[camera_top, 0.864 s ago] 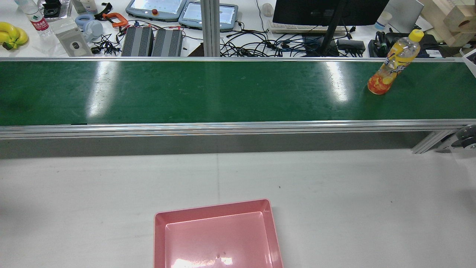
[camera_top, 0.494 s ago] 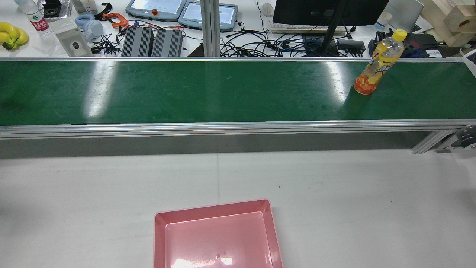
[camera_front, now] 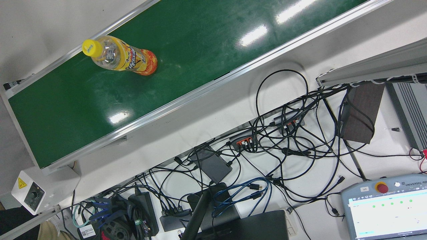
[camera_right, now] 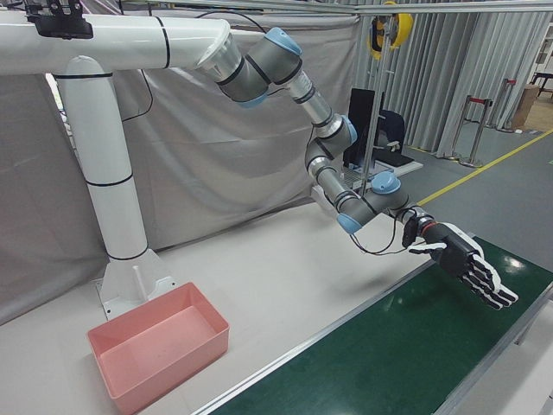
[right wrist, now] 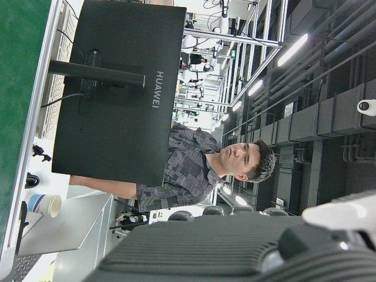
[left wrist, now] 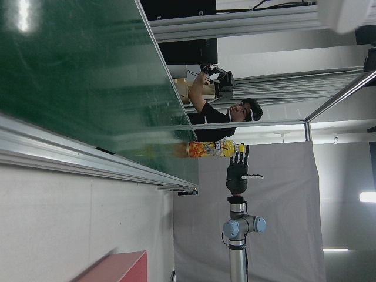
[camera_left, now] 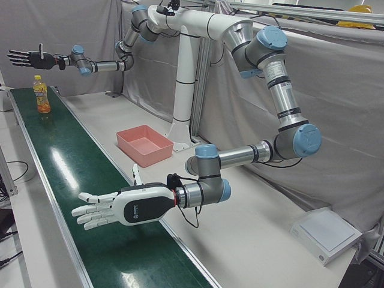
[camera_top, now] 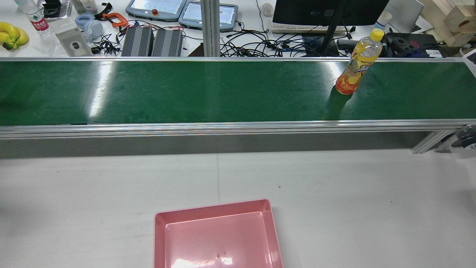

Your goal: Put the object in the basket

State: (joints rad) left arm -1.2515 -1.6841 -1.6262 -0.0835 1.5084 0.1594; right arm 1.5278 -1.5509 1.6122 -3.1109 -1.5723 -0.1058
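Observation:
A yellow-capped orange drink bottle [camera_top: 355,70] stands upright on the green conveyor belt [camera_top: 186,89], towards its right end in the rear view. It also shows in the front view [camera_front: 123,57], the left-front view [camera_left: 41,96] and the left hand view [left wrist: 211,148]. The pink basket [camera_top: 212,205] sits empty on the white table near the pedestal [camera_left: 141,157] [camera_right: 173,372]. My right hand [camera_left: 30,59] is open, held high above the belt near the bottle, apart from it [left wrist: 237,173]. My left hand [camera_left: 120,207] is open over the belt far down the line [camera_right: 462,259].
The belt's aluminium rails [camera_top: 223,128] run between the table and the belt. A cluttered desk with cables, a monitor [camera_top: 327,11] and teach pendants [camera_top: 156,9] lies beyond the belt. A person shows in the right hand view [right wrist: 205,167].
The bottle has travelled leftwards along the belt in the rear view, still upright. The basket has not moved.

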